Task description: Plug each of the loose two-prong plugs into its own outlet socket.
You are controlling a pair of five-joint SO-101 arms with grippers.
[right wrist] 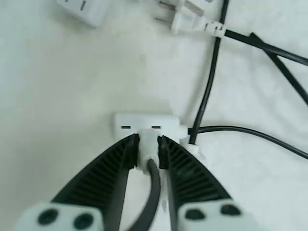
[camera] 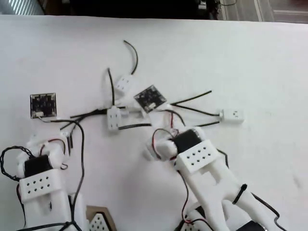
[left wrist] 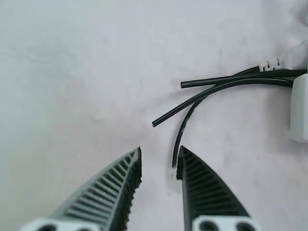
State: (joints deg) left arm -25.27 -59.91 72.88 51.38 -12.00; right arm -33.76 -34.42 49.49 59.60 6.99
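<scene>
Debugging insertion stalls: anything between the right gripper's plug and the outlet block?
Nothing visible. The right gripper holds the plug right at the outlet block's slotted face. A black cable runs beside the block, not across that face.

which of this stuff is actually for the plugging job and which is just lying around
For the job:
- gripped plug, clamped in the right gripper
- outlet block right at that plug
- loose plug beyond it
- right-hand outlet block
- upper outlet block

Part of the robot, its wrist camera boards:
- left black square board
- middle black square board

Probably just lying about:
- brown piece at the near edge
</scene>
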